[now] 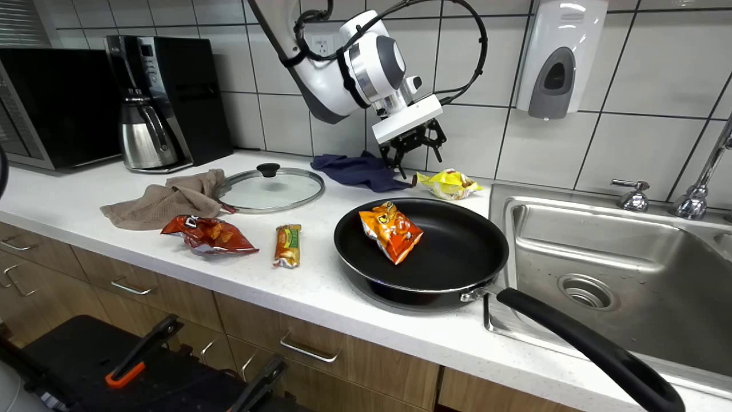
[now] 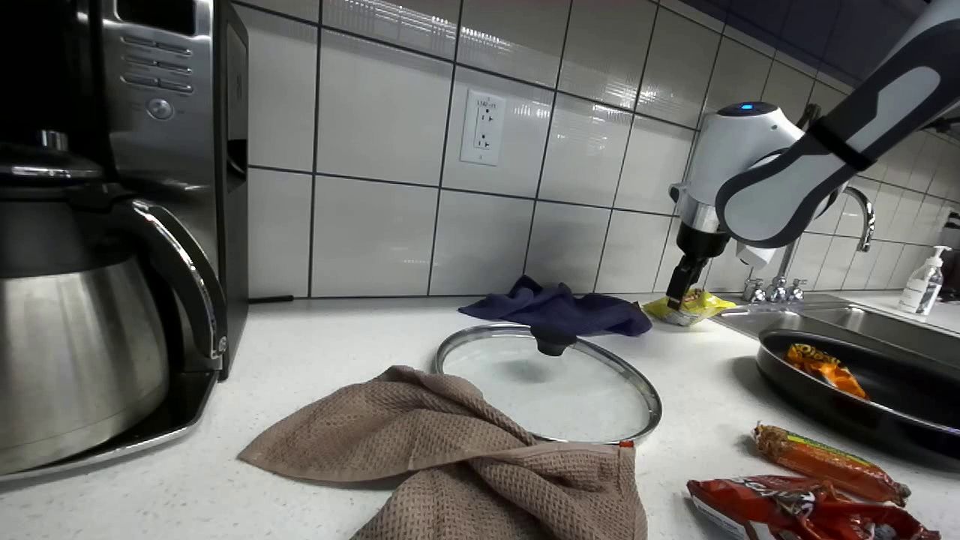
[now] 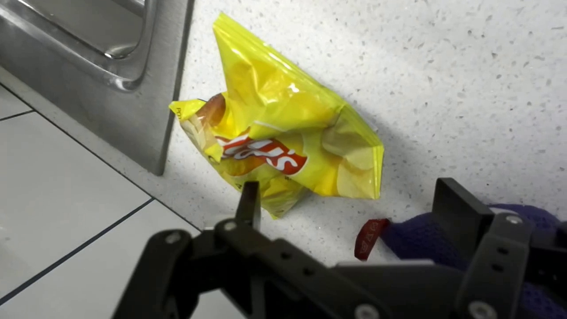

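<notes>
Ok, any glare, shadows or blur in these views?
Wrist view: glints on the yellow bag, a soft shadow beside it, the gripper slightly blurred; in an exterior view, rippled reflections on the wall tiles; in an exterior view, highlights on the sink.

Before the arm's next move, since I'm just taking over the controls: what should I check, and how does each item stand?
1. Gripper open: ok, its jaws stand wide apart.
2. Nothing held: ok, no item is gripped.
3. Yellow chip bag centred between the fingers: not ok, it sits off toward the finger nearer the sink.
4. Dark blue cloth out from under the fingers: not ok, it shows beneath one of them in the wrist view.
5. Enough room between gripper and tiled wall: cannot tell from these views.
6. Orange bag within the frying pan: ok, it lies inside.
</notes>
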You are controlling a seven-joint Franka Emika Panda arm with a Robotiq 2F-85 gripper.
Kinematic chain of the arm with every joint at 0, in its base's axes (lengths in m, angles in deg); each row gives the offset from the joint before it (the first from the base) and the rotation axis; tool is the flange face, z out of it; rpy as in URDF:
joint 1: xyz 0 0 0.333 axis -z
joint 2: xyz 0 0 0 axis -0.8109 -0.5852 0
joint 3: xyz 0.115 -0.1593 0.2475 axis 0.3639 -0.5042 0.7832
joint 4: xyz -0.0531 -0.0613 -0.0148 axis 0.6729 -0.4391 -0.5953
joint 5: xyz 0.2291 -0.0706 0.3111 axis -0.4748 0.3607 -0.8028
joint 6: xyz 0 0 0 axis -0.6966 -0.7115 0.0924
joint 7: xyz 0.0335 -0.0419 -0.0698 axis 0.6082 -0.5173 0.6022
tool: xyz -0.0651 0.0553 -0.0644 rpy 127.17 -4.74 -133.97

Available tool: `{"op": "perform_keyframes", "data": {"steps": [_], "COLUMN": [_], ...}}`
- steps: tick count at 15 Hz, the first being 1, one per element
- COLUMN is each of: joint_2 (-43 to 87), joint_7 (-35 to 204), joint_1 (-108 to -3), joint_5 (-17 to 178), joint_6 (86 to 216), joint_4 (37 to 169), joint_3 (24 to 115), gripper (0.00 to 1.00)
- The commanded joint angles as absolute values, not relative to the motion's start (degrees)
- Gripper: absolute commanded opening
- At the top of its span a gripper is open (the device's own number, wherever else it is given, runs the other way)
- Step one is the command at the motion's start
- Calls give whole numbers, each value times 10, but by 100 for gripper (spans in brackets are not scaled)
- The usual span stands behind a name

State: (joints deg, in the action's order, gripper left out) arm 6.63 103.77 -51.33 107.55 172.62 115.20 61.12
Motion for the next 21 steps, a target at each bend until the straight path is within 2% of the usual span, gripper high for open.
{"op": "perform_keyframes", "data": {"steps": [1,9,10,11,19,21], "joint_2": [73,71,71,71,71,71], "joint_7": [1040,1039,1038,1038,1037,1036], "joint_1": [-509,-505,-505,-504,-504,-504], "joint_5": [1073,1066,1066,1066,1065,1065], "joint_6": [1730,1728,1728,1728,1729,1729], "joint_4": [1163,1170,1170,1170,1171,1171], "joint_3": [616,618,618,618,617,616], "gripper": [100,100,89,74,11,0]}}
